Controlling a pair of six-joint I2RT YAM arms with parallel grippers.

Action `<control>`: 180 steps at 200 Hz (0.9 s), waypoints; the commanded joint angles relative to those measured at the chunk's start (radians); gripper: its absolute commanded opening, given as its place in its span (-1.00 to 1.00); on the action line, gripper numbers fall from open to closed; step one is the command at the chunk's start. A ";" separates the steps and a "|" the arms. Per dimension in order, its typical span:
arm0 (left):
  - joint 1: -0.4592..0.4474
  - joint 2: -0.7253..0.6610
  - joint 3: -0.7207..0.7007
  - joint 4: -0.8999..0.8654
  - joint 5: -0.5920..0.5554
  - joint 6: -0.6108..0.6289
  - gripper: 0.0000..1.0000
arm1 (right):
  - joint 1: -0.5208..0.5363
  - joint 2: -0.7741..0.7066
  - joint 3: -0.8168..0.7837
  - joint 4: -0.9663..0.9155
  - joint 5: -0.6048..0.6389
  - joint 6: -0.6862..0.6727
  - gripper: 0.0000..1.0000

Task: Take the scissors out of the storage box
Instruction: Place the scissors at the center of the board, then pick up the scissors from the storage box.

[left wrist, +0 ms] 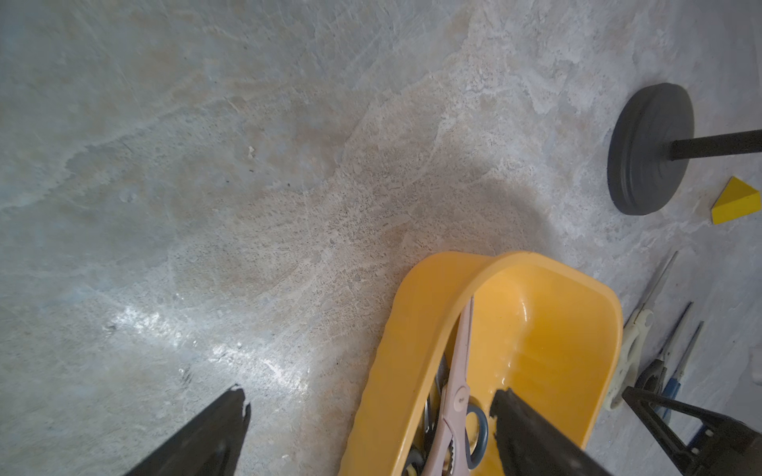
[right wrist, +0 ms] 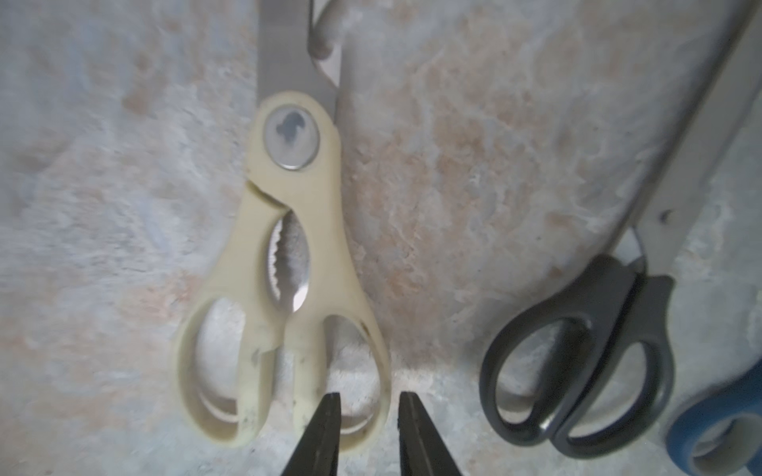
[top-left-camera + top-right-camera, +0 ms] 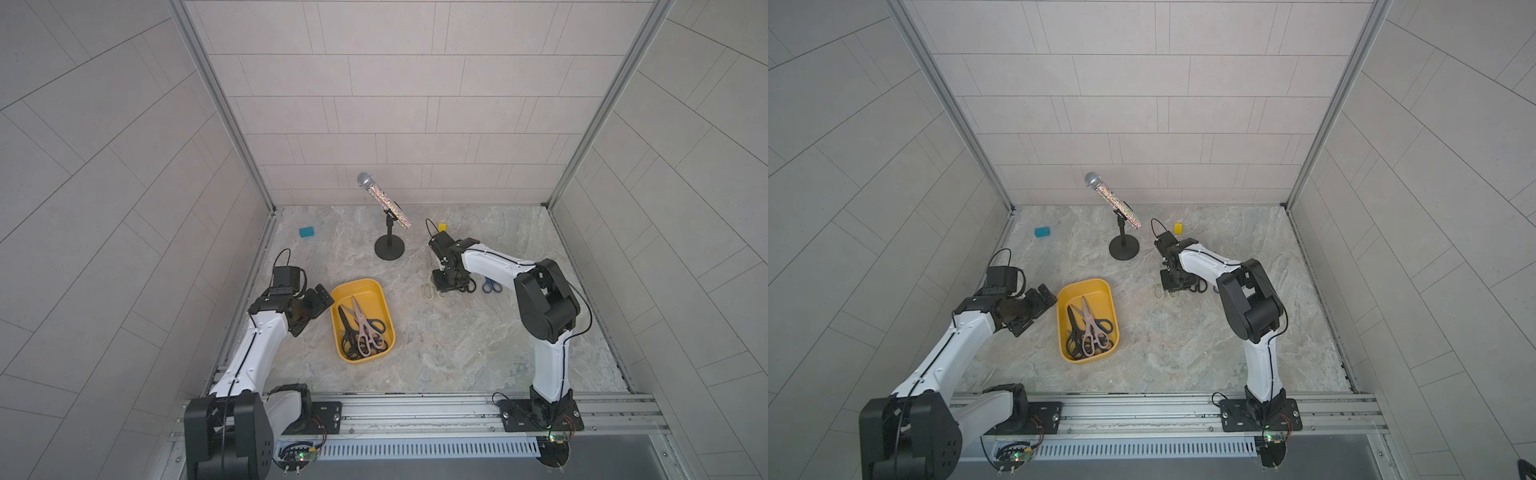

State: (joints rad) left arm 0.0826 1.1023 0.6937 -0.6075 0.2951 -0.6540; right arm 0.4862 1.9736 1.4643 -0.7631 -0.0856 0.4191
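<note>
The yellow storage box [image 3: 357,284] sits left of centre and holds several scissors, among them a pale pink pair [image 3: 362,328] and a black pair [image 3: 346,328]. My left gripper [image 3: 316,309] hovers at the box's left wall, open wide; in the left wrist view its fingers straddle the rim [image 1: 412,329]. Right of the box, cream scissors [image 2: 305,230], black scissors [image 2: 643,321] and blue scissors [image 2: 709,416] lie on the table. My right gripper [image 2: 369,397] stands low over the cream pair's handle, slightly open, with the loop's outer rim loose between the fingers.
A glittery microphone [image 3: 384,203] leans on a black round-based stand [image 3: 389,249] behind the box. A teal block [image 3: 306,232] lies at the back left and a small yellow block [image 3: 442,227] behind the right wrist. Walls close in three sides.
</note>
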 commanded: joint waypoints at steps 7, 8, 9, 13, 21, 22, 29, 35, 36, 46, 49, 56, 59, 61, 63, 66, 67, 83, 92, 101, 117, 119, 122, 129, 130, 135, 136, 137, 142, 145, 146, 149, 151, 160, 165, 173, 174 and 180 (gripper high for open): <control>-0.004 -0.001 -0.009 0.027 0.011 -0.017 1.00 | 0.028 -0.123 0.026 -0.038 -0.067 -0.002 -0.40; -0.003 -0.001 -0.009 0.027 0.011 -0.017 1.00 | 0.029 -0.126 0.026 -0.039 -0.070 -0.002 -0.40; -0.003 -0.001 -0.009 0.028 0.011 -0.018 1.00 | 0.031 -0.128 0.025 -0.039 -0.073 -0.001 -0.40; -0.003 -0.001 -0.012 0.032 0.014 -0.020 1.00 | 0.038 -0.139 0.025 -0.039 -0.081 -0.002 -0.40; -0.004 -0.001 -0.015 0.039 0.020 -0.026 1.00 | 0.056 -0.159 0.023 -0.038 -0.097 -0.002 -0.40; -0.003 -0.001 -0.017 0.041 0.020 -0.028 1.00 | 0.059 -0.161 0.022 -0.038 -0.099 -0.004 -0.40; -0.002 -0.001 -0.023 0.052 0.028 -0.036 1.00 | 0.077 -0.175 0.022 -0.038 -0.114 -0.005 -0.40; -0.002 0.002 -0.030 0.063 0.034 -0.047 1.00 | 0.094 -0.187 0.022 -0.038 -0.124 -0.006 -0.40; -0.002 0.002 -0.031 0.065 0.036 -0.048 1.00 | 0.098 -0.189 0.021 -0.038 -0.127 -0.006 -0.40; 0.002 0.006 -0.044 0.089 0.052 -0.066 1.00 | 0.132 -0.205 0.021 -0.036 -0.144 -0.011 -0.40; 0.004 0.009 -0.051 0.098 0.056 -0.066 1.00 | 0.143 -0.209 0.021 -0.035 -0.148 -0.011 -0.40; 0.011 0.015 -0.063 0.117 0.070 -0.104 1.00 | 0.171 -0.217 0.021 -0.033 -0.156 -0.014 -0.40; 0.015 0.017 -0.069 0.127 0.075 -0.112 1.00 | 0.183 -0.221 0.021 -0.032 -0.158 -0.017 -0.39; 0.019 0.018 -0.072 0.132 0.079 -0.117 1.00 | 0.192 -0.223 0.021 -0.031 -0.158 -0.018 -0.39; 0.022 0.020 -0.076 0.138 0.083 -0.121 1.00 | 0.201 -0.226 0.021 -0.030 -0.158 -0.018 -0.39; 0.027 0.023 -0.082 0.148 0.089 -0.130 1.00 | 0.214 -0.229 0.021 -0.029 -0.158 -0.020 -0.39; 0.030 0.023 -0.083 0.152 0.092 -0.132 1.00 | 0.218 -0.230 0.021 -0.029 -0.157 -0.019 -0.39; 0.063 0.030 -0.106 0.187 0.118 -0.159 1.00 | 0.284 -0.239 0.018 -0.014 -0.164 -0.021 -0.38; 0.077 0.031 -0.111 0.195 0.118 -0.158 1.00 | 0.320 -0.239 0.013 -0.002 -0.172 -0.023 -0.38; 0.089 0.031 -0.111 0.194 0.115 -0.152 1.00 | 0.352 -0.236 0.011 0.009 -0.177 -0.024 -0.37; 0.108 0.028 -0.111 0.194 0.110 -0.141 1.00 | 0.398 -0.217 0.008 0.028 -0.183 -0.025 -0.37; 0.110 0.029 -0.112 0.193 0.110 -0.140 1.00 | 0.403 -0.213 0.009 0.031 -0.186 -0.024 -0.37; 0.113 0.027 -0.113 0.194 0.110 -0.139 1.00 | 0.409 -0.208 0.010 0.034 -0.190 -0.025 -0.37; 0.120 0.027 -0.115 0.193 0.110 -0.135 1.00 | 0.423 -0.196 0.012 0.040 -0.200 -0.025 -0.37; 0.121 0.026 -0.115 0.193 0.110 -0.134 1.00 | 0.427 -0.191 0.013 0.041 -0.204 -0.025 -0.37; 0.127 0.024 -0.118 0.194 0.111 -0.130 1.00 | 0.435 -0.179 0.019 0.041 -0.211 -0.025 -0.37; 0.128 0.025 -0.118 0.193 0.112 -0.130 1.00 | 0.437 -0.177 0.020 0.041 -0.212 -0.025 -0.37; 0.129 0.025 -0.118 0.193 0.113 -0.129 1.00 | 0.439 -0.175 0.021 0.041 -0.214 -0.025 -0.37; 0.134 0.025 -0.121 0.193 0.115 -0.125 1.00 | 0.446 -0.163 0.030 0.039 -0.219 -0.028 -0.36; 0.136 0.022 -0.123 0.193 0.116 -0.122 1.00 | 0.452 -0.156 0.033 0.039 -0.223 -0.031 -0.36; 0.137 0.021 -0.123 0.193 0.117 -0.121 1.00 | 0.454 -0.154 0.034 0.038 -0.224 -0.032 -0.36; 0.140 0.021 -0.125 0.192 0.117 -0.118 1.00 | 0.459 -0.147 0.039 0.038 -0.225 -0.034 -0.36; 0.142 0.020 -0.126 0.193 0.118 -0.116 1.00 | 0.461 -0.144 0.042 0.038 -0.226 -0.036 -0.36; 0.149 0.018 -0.132 0.188 0.121 -0.107 1.00 | 0.476 -0.124 0.056 0.035 -0.235 -0.044 -0.36; 0.152 0.016 -0.134 0.185 0.123 -0.101 1.00 | 0.481 -0.112 0.063 0.033 -0.240 -0.048 -0.37; 0.155 0.017 -0.137 0.179 0.125 -0.093 1.00 | 0.488 -0.093 0.073 0.032 -0.253 -0.052 -0.36; 0.155 0.017 -0.137 0.178 0.127 -0.092 1.00 | 0.489 -0.090 0.074 0.031 -0.255 -0.053 -0.36; 0.157 0.018 -0.138 0.174 0.130 -0.086 1.00 | 0.493 -0.077 0.083 0.026 -0.262 -0.057 -0.35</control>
State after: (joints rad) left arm 0.2256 1.1328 0.5728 -0.4213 0.4095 -0.7769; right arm 0.9588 1.8462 1.5066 -0.7238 -0.3134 0.3908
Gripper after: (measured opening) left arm 0.999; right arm 0.319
